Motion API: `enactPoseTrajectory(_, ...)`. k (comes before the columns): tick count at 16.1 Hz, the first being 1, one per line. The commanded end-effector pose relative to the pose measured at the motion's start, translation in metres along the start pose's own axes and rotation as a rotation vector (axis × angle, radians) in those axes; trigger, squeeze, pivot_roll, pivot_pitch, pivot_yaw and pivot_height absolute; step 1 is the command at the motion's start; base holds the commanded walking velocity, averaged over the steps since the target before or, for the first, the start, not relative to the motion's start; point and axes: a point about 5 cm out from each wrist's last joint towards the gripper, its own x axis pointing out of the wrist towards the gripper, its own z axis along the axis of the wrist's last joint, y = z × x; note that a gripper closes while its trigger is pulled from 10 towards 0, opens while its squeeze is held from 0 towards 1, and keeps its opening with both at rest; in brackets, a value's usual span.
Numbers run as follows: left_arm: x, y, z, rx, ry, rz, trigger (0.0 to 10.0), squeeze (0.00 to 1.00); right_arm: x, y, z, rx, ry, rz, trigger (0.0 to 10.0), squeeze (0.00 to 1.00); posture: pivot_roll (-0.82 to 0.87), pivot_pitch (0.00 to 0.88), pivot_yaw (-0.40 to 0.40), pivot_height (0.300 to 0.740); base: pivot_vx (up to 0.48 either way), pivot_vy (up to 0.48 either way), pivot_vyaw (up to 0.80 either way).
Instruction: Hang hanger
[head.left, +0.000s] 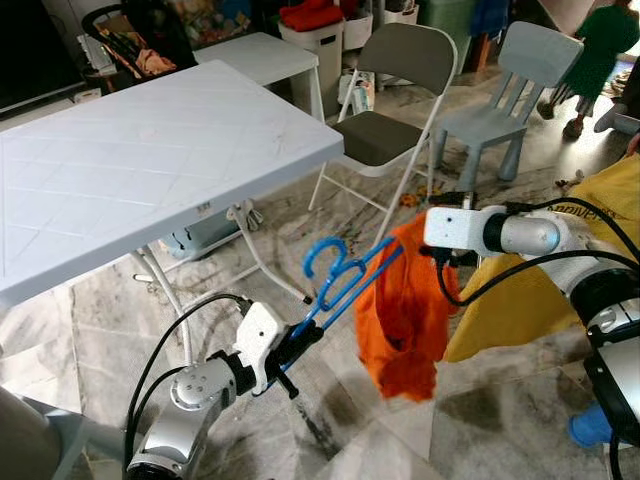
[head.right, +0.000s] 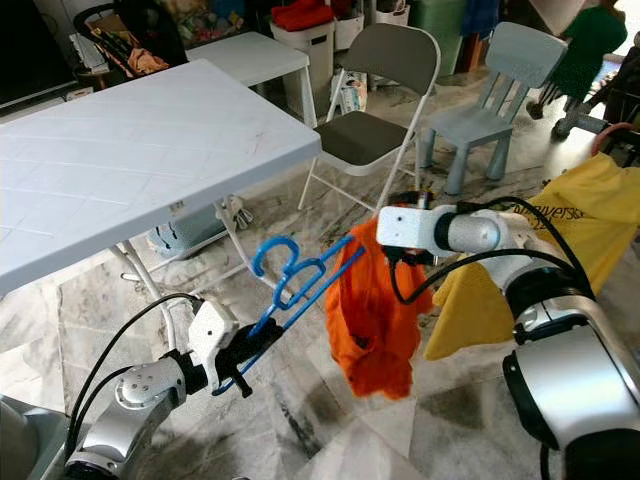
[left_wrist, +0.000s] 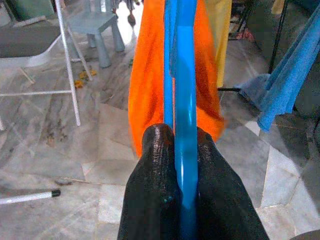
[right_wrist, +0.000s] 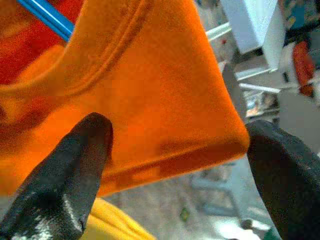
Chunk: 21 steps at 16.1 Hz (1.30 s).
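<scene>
Gripping the lower end of a blue hanger (head.left: 345, 275), the left hand (head.left: 300, 345) is seen low over the marble floor (head.left: 330, 430), its two black fingers (left_wrist: 155, 185) closed tight on the blue bar. The hanger is held in the air, slanting up and to the right, with its hook (head.left: 325, 258) curling just past the near edge of the white tabletop (head.left: 140, 160). An orange garment (head.left: 405, 320) is draped over the hanger's upper end and hangs free above the floor. The right hand (right_wrist: 175, 165) is placed at the garment's top edge, its fingers spread apart with a fold of orange cloth between them; it cannot be told whether the cloth is touched. A yellow cloth (head.left: 540, 290) hangs just behind the right arm. Beyond the tabletop's corner, a grey folding chair (head.left: 390, 90) and a small pale blue chair (head.left: 510, 90) are set on the floor, well apart from the hanger. Bare floor is left below and in front of the garment.
</scene>
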Motion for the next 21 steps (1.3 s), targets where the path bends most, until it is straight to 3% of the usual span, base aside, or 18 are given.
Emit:
enactPoseTrajectory(1,-0.002,0.009,0.009,-0.001,-0.046,0.041,0.0,0.0,0.003,0.006,-0.001,0.056,-0.002,0.034,10.0,1.0,-0.12,0.0,0.096,0.74,0.0,0.0,0.0)
enactPoseTrajectory(5,0.001,0.007,0.014,-0.013,-0.068,0.04,0.0,0.0,0.013,0.025,-0.006,0.3,-0.013,0.037,10.0,1.0,-0.12,0.0,0.095,0.74,0.0,0.0,0.0)
enactPoseTrajectory(7,0.002,0.007,0.017,-0.042,-0.087,0.055,0.0,0.0,0.019,0.027,-0.01,0.467,0.02,-0.103,10.0,0.89,-0.12,0.0,0.095,0.74,0.0,0.0,0.0)
enactPoseTrajectory(8,0.002,0.006,0.017,-0.042,-0.085,0.05,0.0,0.0,0.02,0.024,-0.008,0.496,0.008,-0.158,10.0,0.51,-0.11,0.0,0.097,0.74,0.0,0.0,0.0)
enactPoseTrajectory(9,0.001,0.005,0.015,-0.042,-0.078,0.045,0.0,0.0,0.022,0.022,-0.005,0.543,-0.007,-0.198,10.0,0.0,-0.11,0.0,0.097,0.74,0.0,0.0,0.0)
enactPoseTrajectory(12,-0.001,0.005,0.011,-0.024,-0.051,0.036,0.0,0.0,0.019,0.013,-0.007,0.633,-0.008,-0.289,10.0,0.0,-0.11,0.0,0.095,0.74,0.0,0.0,0.0)
enactPoseTrajectory(13,0.0,0.005,0.012,-0.027,-0.055,0.039,0.0,0.0,0.021,0.018,-0.006,0.691,-0.032,-0.247,10.0,0.0,-0.11,0.0,0.094,0.74,0.0,0.0,0.0)
enactPoseTrajectory(17,0.002,0.004,0.02,-0.02,-0.083,0.022,0.0,0.0,0.037,0.06,0.005,0.762,-0.11,0.005,10.0,0.0,-0.11,0.0,0.093,0.74,0.0,0.0,0.0)
enactPoseTrajectory(18,0.002,0.004,0.021,-0.02,-0.087,0.018,0.0,0.0,0.039,0.063,0.007,0.774,-0.119,0.022,10.0,0.0,-0.11,0.0,0.093,0.74,0.0,0.0,0.0)
enactPoseTrajectory(19,0.002,0.002,0.024,-0.016,-0.095,0.0,0.0,0.0,0.043,0.073,0.01,0.792,-0.124,0.029,0.5,0.0,-0.11,0.0,0.093,0.74,0.0,0.0,0.0)
enactPoseTrajectory(21,0.003,-0.001,0.028,-0.013,-0.109,-0.024,0.0,0.0,0.048,0.081,0.011,0.826,-0.113,-0.003,0.0,0.0,-0.11,0.0,0.092,0.74,0.0,0.0,0.0)
